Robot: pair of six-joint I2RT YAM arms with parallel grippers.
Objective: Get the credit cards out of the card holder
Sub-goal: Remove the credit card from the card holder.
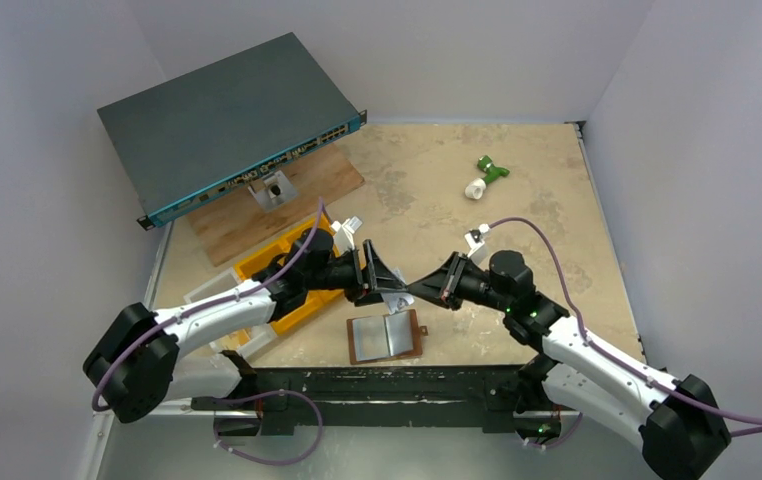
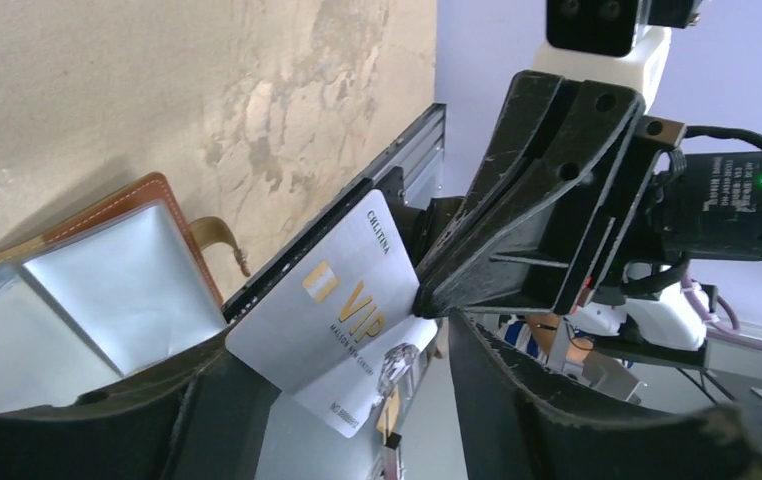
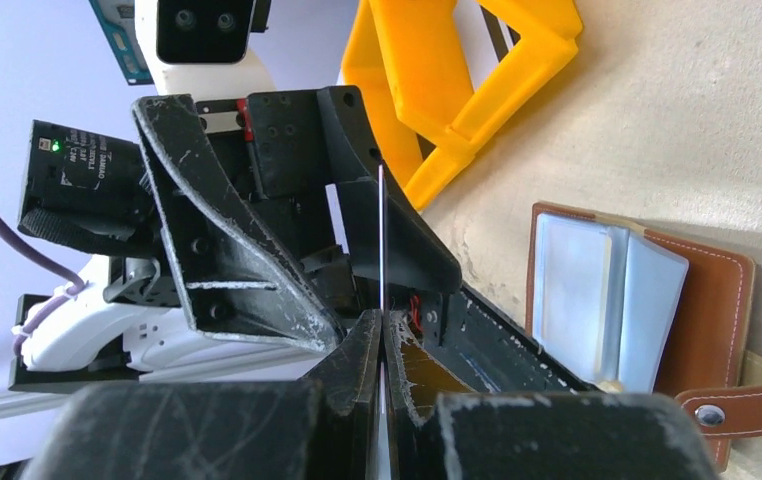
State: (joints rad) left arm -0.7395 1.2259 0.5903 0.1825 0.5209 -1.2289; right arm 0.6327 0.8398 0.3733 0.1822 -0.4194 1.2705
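1. Top view: the brown leather card holder [image 1: 387, 337] lies open and flat near the table's [image 1: 517, 215] front edge, apart from the yellow bin [image 1: 292, 300]. The left gripper [image 1: 385, 285] and right gripper [image 1: 414, 290] meet above it; the credit card [image 1: 394, 303] is barely discernible.
2. Left wrist: the smooth, silvery card's corner is pinched in the right jaws. The left gripper's scuffed black fingers [image 2: 547, 400] are spread on either side. The card [image 2: 362, 395] is partly hidden.
3. Right wrist: the card shows edge-on as a thin line. The holder's snap tab [image 3: 727, 415] is near the frame edge.

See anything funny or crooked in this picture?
Yes. The big dark switch box sits crooked across the back-left corner, tilted over a wooden board. Also, a card hangs in the air, pinched by the right gripper.
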